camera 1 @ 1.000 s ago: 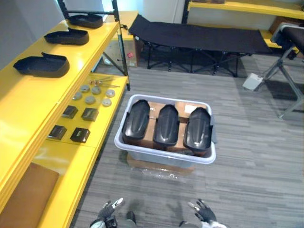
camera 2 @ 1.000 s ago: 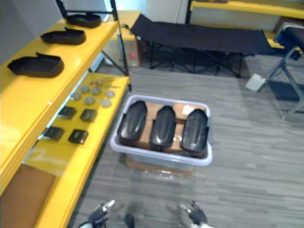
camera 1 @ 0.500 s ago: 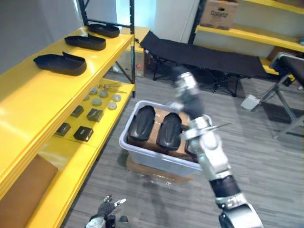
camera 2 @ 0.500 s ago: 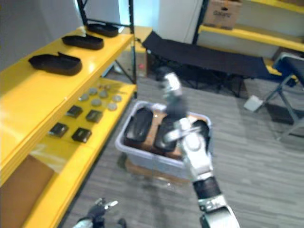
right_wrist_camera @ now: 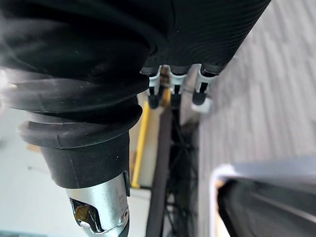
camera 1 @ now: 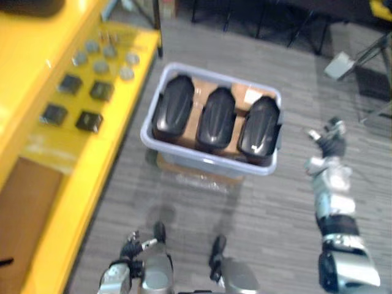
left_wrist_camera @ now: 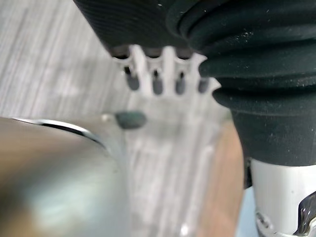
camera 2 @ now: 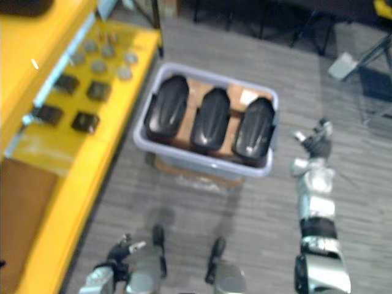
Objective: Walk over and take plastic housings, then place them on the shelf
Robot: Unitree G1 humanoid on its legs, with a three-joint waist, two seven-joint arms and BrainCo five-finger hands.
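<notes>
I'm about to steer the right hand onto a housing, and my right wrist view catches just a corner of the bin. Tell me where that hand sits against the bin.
Observer: The right hand hangs over the floor just past the right wall of the grey bin. Its fingers are relaxed and it holds nothing.
Operator: Give me the count of housings in there.
Observer: Three black housings lie side by side in the bin. The rightmost housing is nearest that hand.
Operator: Report the left hand.
Observer: The left hand is low beside the robot, open and empty. The yellow shelf runs along that side.
</notes>
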